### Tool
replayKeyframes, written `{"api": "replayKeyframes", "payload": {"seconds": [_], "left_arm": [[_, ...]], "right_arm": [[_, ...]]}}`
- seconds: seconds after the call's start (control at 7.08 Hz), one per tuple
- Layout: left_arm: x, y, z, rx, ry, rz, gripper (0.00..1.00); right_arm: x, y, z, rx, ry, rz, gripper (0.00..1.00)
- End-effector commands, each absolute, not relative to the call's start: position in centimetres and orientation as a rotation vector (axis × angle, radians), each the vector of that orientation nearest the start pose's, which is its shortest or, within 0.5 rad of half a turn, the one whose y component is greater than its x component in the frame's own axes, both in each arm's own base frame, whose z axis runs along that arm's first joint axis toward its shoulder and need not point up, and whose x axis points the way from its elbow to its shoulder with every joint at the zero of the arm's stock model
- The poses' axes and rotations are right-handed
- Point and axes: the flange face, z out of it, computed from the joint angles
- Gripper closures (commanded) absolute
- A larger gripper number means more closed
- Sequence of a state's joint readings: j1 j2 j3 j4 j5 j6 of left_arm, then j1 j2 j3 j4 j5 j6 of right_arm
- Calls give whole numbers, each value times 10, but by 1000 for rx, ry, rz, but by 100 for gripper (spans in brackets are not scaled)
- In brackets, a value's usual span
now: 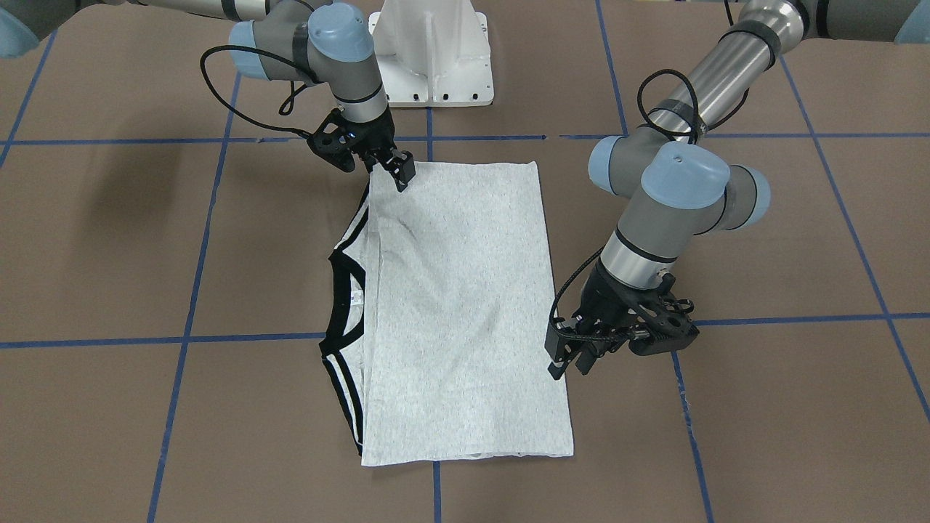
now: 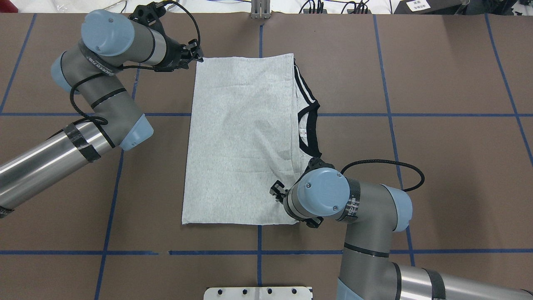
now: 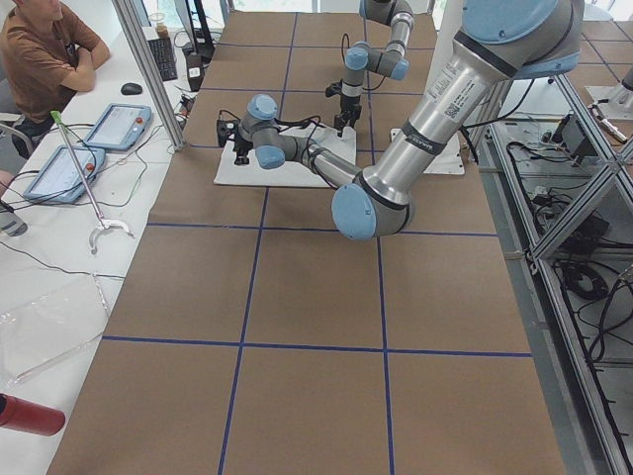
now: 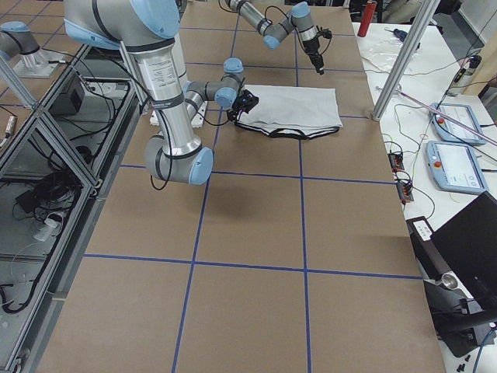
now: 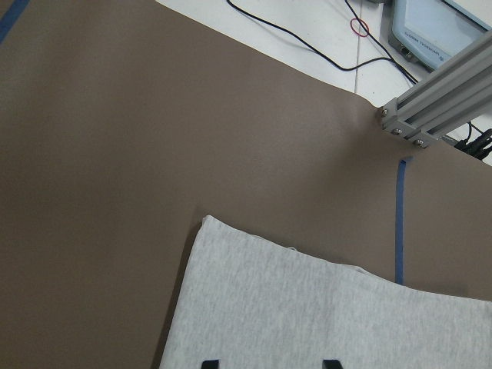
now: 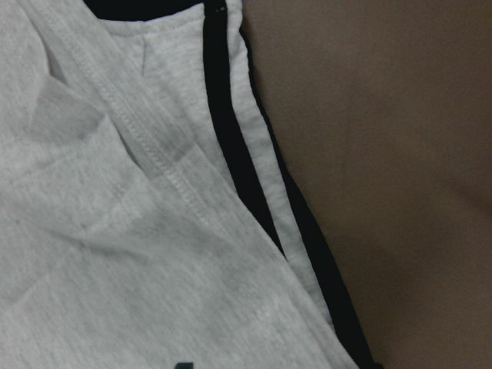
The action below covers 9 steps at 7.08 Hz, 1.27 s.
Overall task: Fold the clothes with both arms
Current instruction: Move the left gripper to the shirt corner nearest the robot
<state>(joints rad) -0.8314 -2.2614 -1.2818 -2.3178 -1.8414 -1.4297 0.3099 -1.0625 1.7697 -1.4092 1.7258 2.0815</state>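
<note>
Item: T-shirt (image 1: 465, 305), flat on the table (image 1: 109, 240), folded into 1 long panel, collar (image 1: 336, 305) showing.
Step, as I judge it: mid-fold. The next move needs 2 corner pinches.
Left gripper (image 1: 569, 363): fingers apart over the T-shirt's hem-side corner, holding nothing.
Right gripper (image 1: 398, 168): at the collar-side corner; it stands wide open and is closing.

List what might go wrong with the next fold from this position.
1. The left gripper hangs open at the far corner of the T-shirt, by its very edge; coming down, it might miss the cloth or catch only the top layer.
2. By the right gripper several layers overlap beside the black stripes; a pinch there may take only some, and the fold could pull open.
3. The creases across the middle may get folded in.
</note>
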Motion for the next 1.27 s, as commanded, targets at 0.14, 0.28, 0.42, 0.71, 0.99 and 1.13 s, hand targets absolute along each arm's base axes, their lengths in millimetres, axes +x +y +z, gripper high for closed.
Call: {"api": "replayKeyframes", "payload": {"seconds": [0.14,0.28,0.42,0.71,0.99,1.13], "left_arm": [[433,-633,288,324,1128,-457,46],[431,-633,286,328,1132,-457,46],[428,-628,290,327,1132,-455,46],[417,-615,292,332,1147,-453,46],[409,-580,283,261,1223,-539,46],[421,-534,279,190,1269,-552,45]], "right_arm": [[-580,-309,269,-256,-857,742,67],[-579,-309,268,-268,-858,767,98],[-579,-310,267,-273,-859,776,100],[-562,-315,249,-283,-905,797,100],[-555,-314,251,-284,-899,813,100],[-552,-313,247,-288,-909,811,100]]}}
